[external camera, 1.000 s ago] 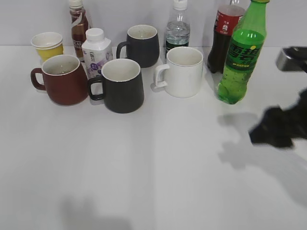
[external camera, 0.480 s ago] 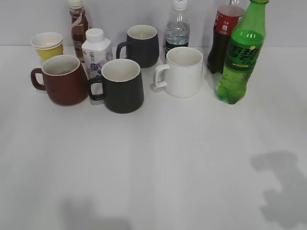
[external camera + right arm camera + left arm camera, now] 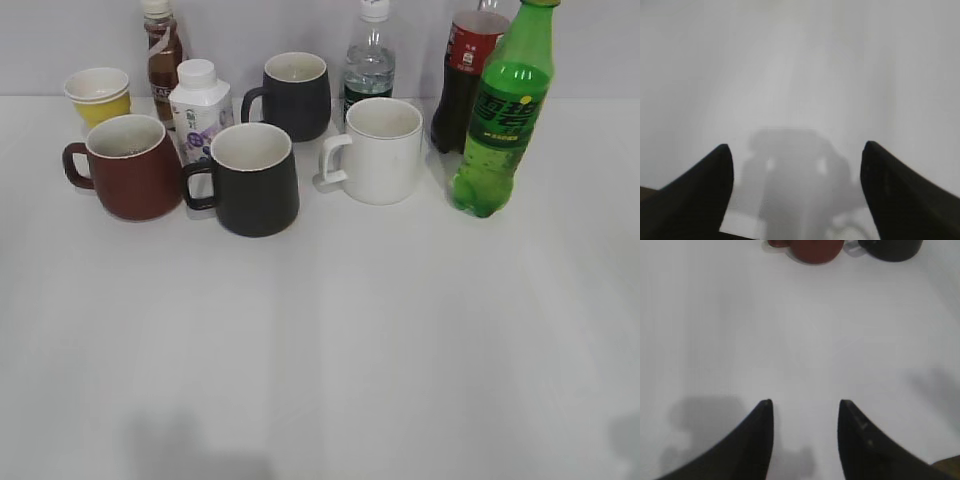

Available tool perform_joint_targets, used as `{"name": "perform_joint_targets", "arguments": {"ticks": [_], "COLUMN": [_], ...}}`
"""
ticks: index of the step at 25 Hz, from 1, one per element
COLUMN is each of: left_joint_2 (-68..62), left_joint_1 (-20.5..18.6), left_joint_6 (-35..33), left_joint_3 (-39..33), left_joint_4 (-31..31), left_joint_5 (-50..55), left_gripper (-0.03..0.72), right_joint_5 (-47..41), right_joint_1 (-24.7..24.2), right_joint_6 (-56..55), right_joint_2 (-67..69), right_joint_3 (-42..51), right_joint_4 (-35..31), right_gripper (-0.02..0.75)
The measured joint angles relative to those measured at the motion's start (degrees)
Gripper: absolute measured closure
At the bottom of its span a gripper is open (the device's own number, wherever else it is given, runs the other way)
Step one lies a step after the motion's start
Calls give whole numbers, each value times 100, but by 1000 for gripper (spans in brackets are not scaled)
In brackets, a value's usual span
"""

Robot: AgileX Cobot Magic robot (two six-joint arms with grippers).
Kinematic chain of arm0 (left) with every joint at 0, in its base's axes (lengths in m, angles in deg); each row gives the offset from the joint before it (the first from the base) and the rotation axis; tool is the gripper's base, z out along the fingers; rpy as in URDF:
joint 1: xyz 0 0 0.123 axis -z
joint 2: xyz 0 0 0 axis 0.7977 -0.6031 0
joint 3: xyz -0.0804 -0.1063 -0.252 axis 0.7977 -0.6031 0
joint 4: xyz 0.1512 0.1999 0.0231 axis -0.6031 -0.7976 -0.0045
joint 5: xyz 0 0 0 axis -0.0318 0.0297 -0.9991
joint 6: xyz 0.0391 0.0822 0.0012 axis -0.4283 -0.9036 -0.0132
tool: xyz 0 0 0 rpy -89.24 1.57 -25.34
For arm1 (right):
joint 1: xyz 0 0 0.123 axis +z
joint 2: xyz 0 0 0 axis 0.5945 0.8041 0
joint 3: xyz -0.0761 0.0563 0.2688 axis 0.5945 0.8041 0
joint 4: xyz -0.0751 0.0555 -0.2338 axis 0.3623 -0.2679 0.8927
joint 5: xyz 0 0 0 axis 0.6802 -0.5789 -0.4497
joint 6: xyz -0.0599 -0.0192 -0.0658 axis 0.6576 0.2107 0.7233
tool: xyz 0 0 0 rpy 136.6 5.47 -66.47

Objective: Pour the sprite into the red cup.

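Bright even light, soft faint shadows on table [image 3: 330,350], right wrist view hazy

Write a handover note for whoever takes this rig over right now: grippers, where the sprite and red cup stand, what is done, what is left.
Left gripper: open, empty, over bare table.
Right gripper: open, empty, over bare table. Neither arm shows in the exterior view.
Sprite: upright, at the right end of the back row, beside the cola bottle.
Red cup: upright at the left end, handle to the left, next to a black mug.
Done: pour looks finished; bottle let go, back standing.
Left: nothing but to bring the arms to rest.
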Motion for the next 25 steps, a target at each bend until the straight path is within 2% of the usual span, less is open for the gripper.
{"name": "perform_joint_targets", "arguments": {"ticks": [9, 20, 23, 25], "left_joint_2": [0, 12, 112, 228], "left_joint_1": [0, 0, -90, -337], "left_joint_6": [-12, -14, -19, -19], "left_joint_3": [-31, -32, -32, -32], "left_joint_4": [5, 5, 5, 5], "left_joint_5": [-69, -81, -86, -90], "left_gripper": [365, 437, 446, 446], "right_joint_5": [101, 163, 163, 165], "right_joint_1": [0, 0, -242, -598], "right_joint_6": [65, 84, 84, 79], "right_joint_2": [-280, -291, -308, -339], "right_joint_3": [112, 112, 112, 112], "right_joint_4": [-50, -50, -64, -69], "right_gripper": [146, 147, 150, 150]}}
